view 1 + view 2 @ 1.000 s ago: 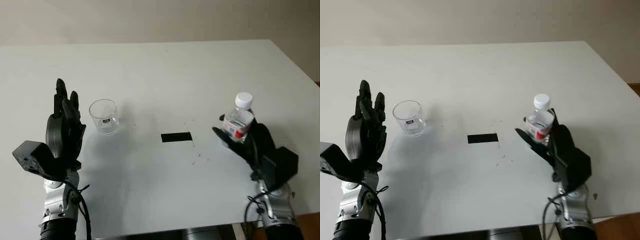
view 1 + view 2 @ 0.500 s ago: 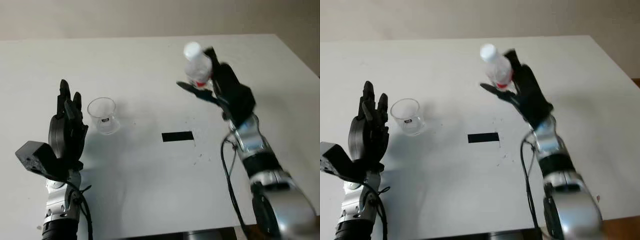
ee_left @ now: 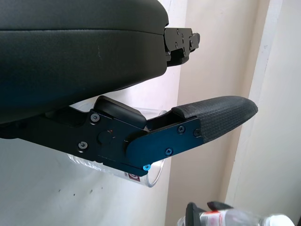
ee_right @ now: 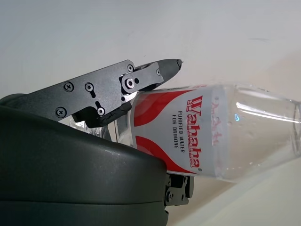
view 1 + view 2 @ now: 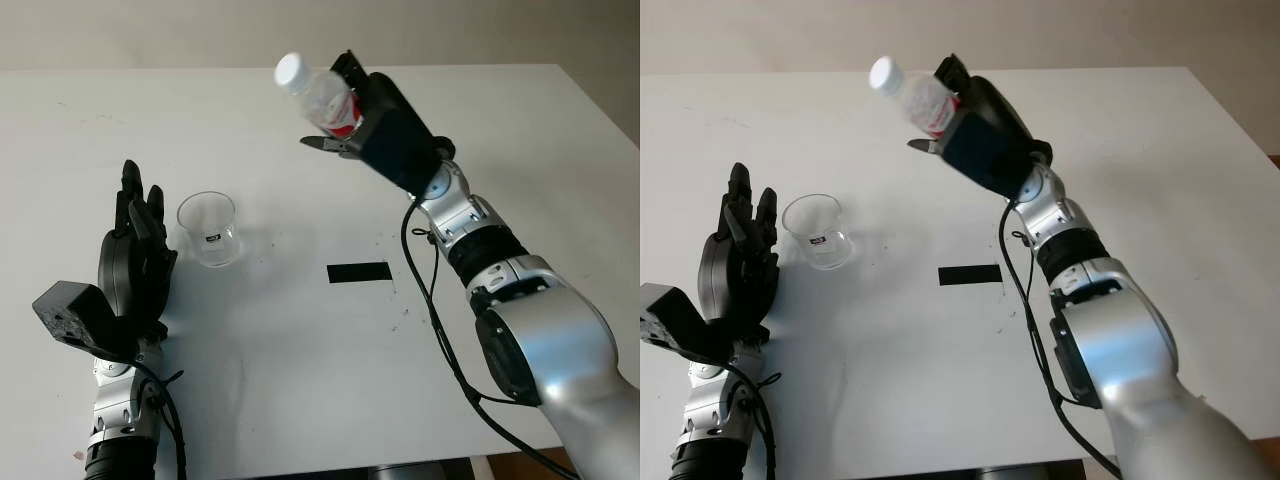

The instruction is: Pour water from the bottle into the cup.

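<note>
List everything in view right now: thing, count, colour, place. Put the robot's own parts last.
Bottle: one, clear with a red and white label and a white cap on, held in the air over the far middle of the table, tilted with the cap toward the robot's left.
Cup: one, clear glass, empty as far as can be seen, upright on the table on the robot's left side.
Tape patch: one, black, flat on the table near the middle.
Table: one, white, under everything.
Right robot hand: one, black, raised over the table, shut on the bottle.
Left robot hand: one, black, open, held upright just beside the cup, not touching it.
</note>
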`<state>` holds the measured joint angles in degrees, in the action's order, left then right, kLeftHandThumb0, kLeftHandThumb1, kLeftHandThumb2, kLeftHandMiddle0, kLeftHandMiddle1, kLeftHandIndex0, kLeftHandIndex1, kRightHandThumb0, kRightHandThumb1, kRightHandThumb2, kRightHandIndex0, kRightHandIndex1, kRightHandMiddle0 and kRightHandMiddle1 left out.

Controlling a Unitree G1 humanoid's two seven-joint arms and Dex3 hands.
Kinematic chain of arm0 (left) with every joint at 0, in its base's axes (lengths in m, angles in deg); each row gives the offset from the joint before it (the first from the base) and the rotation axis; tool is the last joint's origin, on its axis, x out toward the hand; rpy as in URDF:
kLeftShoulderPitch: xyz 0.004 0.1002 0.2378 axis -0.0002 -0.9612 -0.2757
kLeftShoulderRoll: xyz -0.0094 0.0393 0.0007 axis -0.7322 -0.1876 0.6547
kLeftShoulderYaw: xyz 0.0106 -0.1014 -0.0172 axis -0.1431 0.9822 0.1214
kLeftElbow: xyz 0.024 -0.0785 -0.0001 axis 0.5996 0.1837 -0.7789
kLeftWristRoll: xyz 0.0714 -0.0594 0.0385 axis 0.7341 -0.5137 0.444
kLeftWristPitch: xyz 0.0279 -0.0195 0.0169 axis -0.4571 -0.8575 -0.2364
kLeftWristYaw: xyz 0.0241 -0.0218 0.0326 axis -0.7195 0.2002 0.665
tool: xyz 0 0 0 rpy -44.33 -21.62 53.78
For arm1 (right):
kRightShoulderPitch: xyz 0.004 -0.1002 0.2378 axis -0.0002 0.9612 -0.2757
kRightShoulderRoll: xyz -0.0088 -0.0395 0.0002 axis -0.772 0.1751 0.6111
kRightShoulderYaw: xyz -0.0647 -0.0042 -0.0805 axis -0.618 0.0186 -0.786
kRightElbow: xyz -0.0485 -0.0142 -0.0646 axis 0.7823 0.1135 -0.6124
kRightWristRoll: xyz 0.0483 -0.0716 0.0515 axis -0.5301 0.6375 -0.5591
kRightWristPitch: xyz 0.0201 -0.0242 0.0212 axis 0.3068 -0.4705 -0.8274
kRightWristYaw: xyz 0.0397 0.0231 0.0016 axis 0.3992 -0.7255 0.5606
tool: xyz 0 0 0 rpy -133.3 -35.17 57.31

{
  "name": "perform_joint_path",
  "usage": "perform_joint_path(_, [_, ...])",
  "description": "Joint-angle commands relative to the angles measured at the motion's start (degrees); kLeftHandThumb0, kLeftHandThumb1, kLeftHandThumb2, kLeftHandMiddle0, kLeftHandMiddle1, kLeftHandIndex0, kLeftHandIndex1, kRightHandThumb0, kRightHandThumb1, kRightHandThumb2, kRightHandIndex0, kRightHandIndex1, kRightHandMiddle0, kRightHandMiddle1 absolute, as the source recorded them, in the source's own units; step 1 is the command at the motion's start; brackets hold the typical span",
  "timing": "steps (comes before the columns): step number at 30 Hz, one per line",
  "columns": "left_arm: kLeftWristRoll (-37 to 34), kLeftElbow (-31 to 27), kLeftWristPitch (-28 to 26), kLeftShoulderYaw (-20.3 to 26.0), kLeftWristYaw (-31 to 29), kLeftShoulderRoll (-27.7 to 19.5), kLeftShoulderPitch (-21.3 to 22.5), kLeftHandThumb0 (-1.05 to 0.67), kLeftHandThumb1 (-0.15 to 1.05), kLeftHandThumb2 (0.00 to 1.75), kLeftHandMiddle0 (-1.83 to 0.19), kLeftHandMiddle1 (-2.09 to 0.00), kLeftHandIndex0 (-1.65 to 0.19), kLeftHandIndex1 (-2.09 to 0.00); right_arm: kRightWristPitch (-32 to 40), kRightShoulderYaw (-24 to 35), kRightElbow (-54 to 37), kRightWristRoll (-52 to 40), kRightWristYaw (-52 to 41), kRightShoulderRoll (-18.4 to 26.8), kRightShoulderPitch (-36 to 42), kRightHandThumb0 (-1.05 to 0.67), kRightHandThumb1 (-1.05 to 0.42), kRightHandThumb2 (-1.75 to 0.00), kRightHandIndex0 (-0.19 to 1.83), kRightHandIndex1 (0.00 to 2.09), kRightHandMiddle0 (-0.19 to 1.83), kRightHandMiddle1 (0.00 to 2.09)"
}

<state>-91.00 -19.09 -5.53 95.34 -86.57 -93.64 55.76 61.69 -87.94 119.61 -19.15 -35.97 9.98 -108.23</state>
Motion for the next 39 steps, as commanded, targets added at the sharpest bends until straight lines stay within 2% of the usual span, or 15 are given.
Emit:
perform_joint_path(1, [0.17,0.52,0.41,-0.14,0.12,0.48,-0.05,-0.87,1.05,0.78,0.19,-0.29,0.09,0.0,0.27,-2.26,0.58,2.5,2.39,0.28,-3.34,-0.18,-1.05,-0.13,1.02,2.09,0.85,2.09])
perform_joint_path(6, [0.27,0.91,0.44,-0.2,0.45,0.63,0.49,-0.88,1.05,0.75,0.19,-0.33,0.08,0.0,0.8,-8.52,2.59,9.81,8.27,-0.39,-6.28,-0.18,-1.05,-0.14,1.01,2.09,0.7,2.09])
perform_joint_path(9, [0.45,1.07,0.81,-0.39,0.36,0.64,0.6,-0.88,1.05,0.76,0.19,-0.32,0.09,0.0,1.43,-11.19,3.59,12.48,10.05,-0.86,-7.34,-0.18,-1.05,-0.14,0.92,2.09,0.45,2.09])
perform_joint_path(11, [0.58,0.94,0.87,-0.51,0.37,0.63,0.5,-0.87,1.05,0.77,0.19,-0.31,0.09,0.0,1.36,-12.61,4.07,13.84,11.38,-1.04,-7.7,-0.17,-1.04,-0.13,0.87,2.09,0.36,2.09])
perform_joint_path(17, [0.7,0.82,0.88,-0.59,0.69,0.64,0.46,-0.88,1.05,0.77,0.19,-0.32,0.08,0.0,2.55,-17.79,5.5,19.03,16.31,-2.29,-8.98,-0.2,-1.04,-0.11,0.96,2.09,0.32,2.09])
perform_joint_path(21, [0.82,1.0,1.0,-0.68,0.93,0.77,0.55,-0.88,1.05,0.76,0.19,-0.34,0.06,0.0,6.71,-20.86,6.12,21.74,16.5,-4.53,-10.33,-0.25,-1.04,-0.08,0.86,2.09,0.22,2.08])
perform_joint_path(24, [0.84,1.33,1.25,-0.77,0.98,0.92,0.72,-0.88,1.05,0.77,0.19,-0.35,0.05,0.0,9.37,-22.41,6.37,23.09,17.3,-5.84,-10.93,-0.29,-1.03,-0.06,0.81,2.09,0.14,2.0])
perform_joint_path(26, [0.89,1.9,1.8,-0.82,0.92,1.01,0.92,-0.88,1.05,0.77,0.19,-0.35,0.06,0.0,10.96,-23.15,6.54,23.7,18.18,-7.05,-11.29,-0.32,-1.02,-0.05,0.71,2.09,0.16,1.81])
perform_joint_path(30, [0.84,2.98,2.71,-0.87,0.62,0.96,1.44,-0.89,1.05,0.76,0.19,-0.32,0.08,0.0,14.28,-24.52,7.07,24.79,18.83,-9.77,-12.38,-0.36,-1.0,-0.05,0.68,2.09,0.24,1.55])
perform_joint_path(39, [1.12,3.67,2.86,-1.0,1.46,1.32,2.24,-0.89,1.05,0.75,0.19,-0.34,0.07,0.0,16.54,-26.86,7.52,26.47,19.91,-11.21,-13.01,-0.38,-0.98,-0.05,0.69,2.09,0.23,1.46])
